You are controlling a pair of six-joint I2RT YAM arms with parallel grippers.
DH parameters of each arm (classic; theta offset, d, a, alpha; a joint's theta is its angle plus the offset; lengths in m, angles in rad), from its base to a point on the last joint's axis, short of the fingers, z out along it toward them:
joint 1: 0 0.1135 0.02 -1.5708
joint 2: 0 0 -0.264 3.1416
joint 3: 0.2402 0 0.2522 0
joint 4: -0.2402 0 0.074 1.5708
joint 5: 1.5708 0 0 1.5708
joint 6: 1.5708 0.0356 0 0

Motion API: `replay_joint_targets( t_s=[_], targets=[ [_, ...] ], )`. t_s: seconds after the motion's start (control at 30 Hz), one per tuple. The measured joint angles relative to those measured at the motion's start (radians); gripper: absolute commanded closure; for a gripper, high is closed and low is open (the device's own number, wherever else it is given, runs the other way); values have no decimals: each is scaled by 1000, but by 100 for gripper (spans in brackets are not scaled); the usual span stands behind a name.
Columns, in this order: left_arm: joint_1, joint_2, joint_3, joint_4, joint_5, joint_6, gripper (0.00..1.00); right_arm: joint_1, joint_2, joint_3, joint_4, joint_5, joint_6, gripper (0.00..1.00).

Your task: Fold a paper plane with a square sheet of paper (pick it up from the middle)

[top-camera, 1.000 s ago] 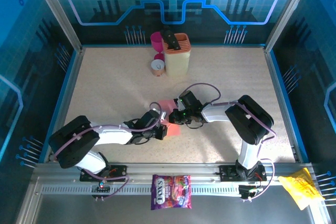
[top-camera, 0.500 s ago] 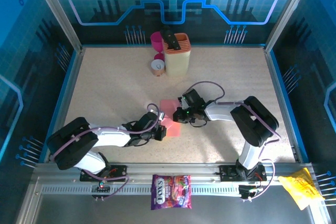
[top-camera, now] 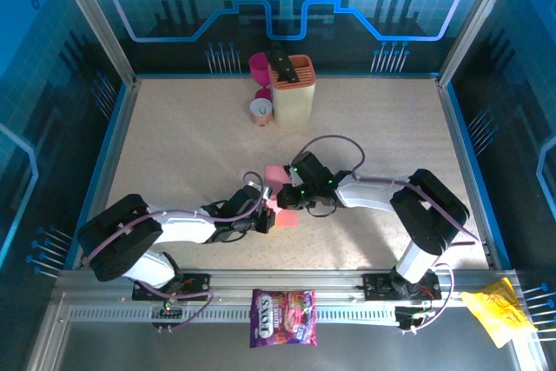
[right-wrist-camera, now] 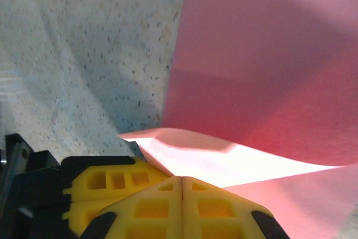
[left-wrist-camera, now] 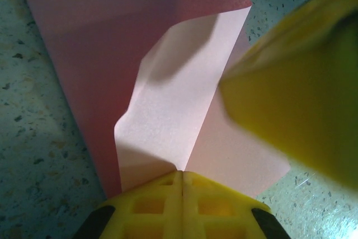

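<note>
The square sheet of paper (top-camera: 275,172) lies flat on the speckled table, salmon pink, with one flap (left-wrist-camera: 179,99) creased and standing up pale. My left gripper (top-camera: 268,214) is shut, its tips (left-wrist-camera: 182,174) pressed down where the flap's crease begins. My right gripper (top-camera: 286,195) is also shut, its tips (right-wrist-camera: 182,180) set against the lifted flap (right-wrist-camera: 235,158) from the other side. The two grippers nearly touch; the right finger (left-wrist-camera: 296,88) looms blurred in the left wrist view. No finished paper plane is in view.
A beige knife block (top-camera: 293,91), a magenta cup (top-camera: 258,64) and a small round cup (top-camera: 260,110) stand at the back. A purple candy bag (top-camera: 283,317) and a yellow bag (top-camera: 497,314) lie on the front rail. Metal frame posts border the table.
My right gripper has risen a little over the sheet. The left gripper has stayed nearly in place.
</note>
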Motion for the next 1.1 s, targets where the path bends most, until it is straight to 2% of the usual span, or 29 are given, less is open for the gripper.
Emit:
replay_joint_targets(
  t_s=[0.2,0.4,0.8,1.1],
  targets=[
    [0,1,-1,0,0,0,100,20,93,6,47,21,35,100],
    [0,14,0,19,0,0,100,-15,100,-14,93,-19,41,100],
    [0,45,11,57,-3,0,100,-158,100,-15,61,-90,-14,100],
    [0,45,11,58,-3,0,100,-318,93,-11,24,-114,-64,100]
  ],
)
